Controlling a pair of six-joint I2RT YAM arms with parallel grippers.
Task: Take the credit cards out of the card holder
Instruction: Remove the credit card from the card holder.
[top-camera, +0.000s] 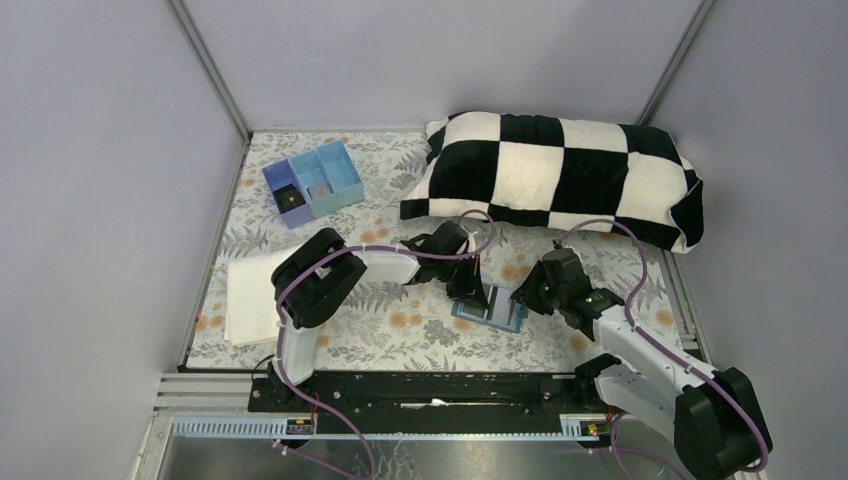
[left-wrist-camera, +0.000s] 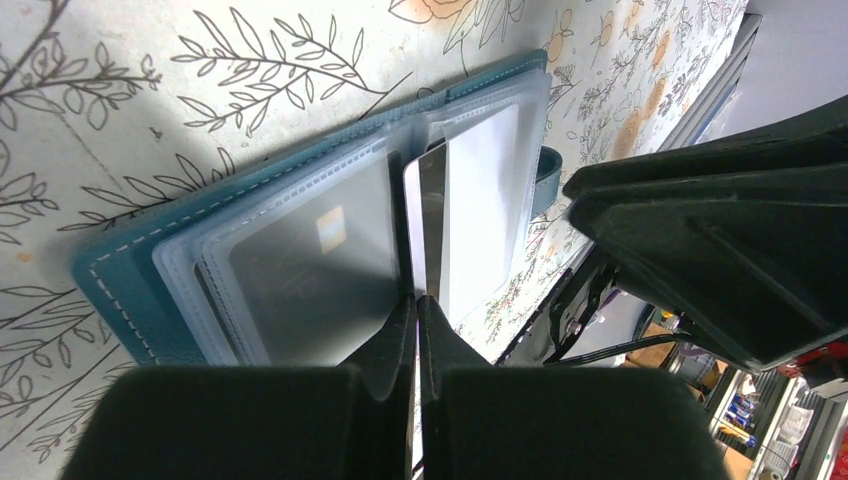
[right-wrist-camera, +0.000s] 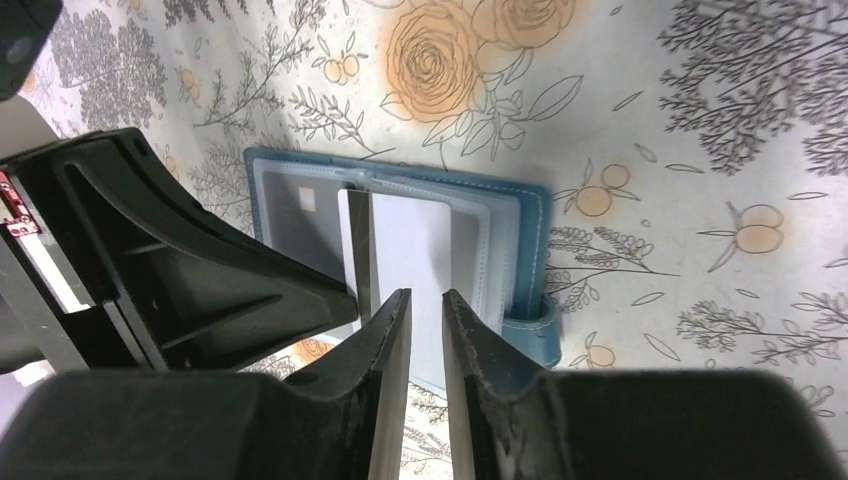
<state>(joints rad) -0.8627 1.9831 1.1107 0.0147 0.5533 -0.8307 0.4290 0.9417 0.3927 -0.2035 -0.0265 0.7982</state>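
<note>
Enclosure: plain pale grey walls (top-camera: 100, 200) left, back and right, joined by aluminium corner posts (top-camera: 212, 70). Table is covered by a floral cloth (top-camera: 400, 340), grey leaves and orange blooms. Black-and-white checked pillow (top-camera: 560, 175) at back right. Folded white towel (top-camera: 248, 295) at left edge. Blue-and-purple compartment tray (top-camera: 340, 196) at back left. Light is even, shadows soft.

The left arm (top-camera: 335, 272) reaches right and the right arm (top-camera: 640, 348) reaches left, both wrists tipped down, tips close together. The left gripper (left-wrist-camera: 418, 302) pinches a credit card (left-wrist-camera: 482, 205) edge; the right gripper (right-wrist-camera: 425, 296) has its fingers slightly apart.
</note>
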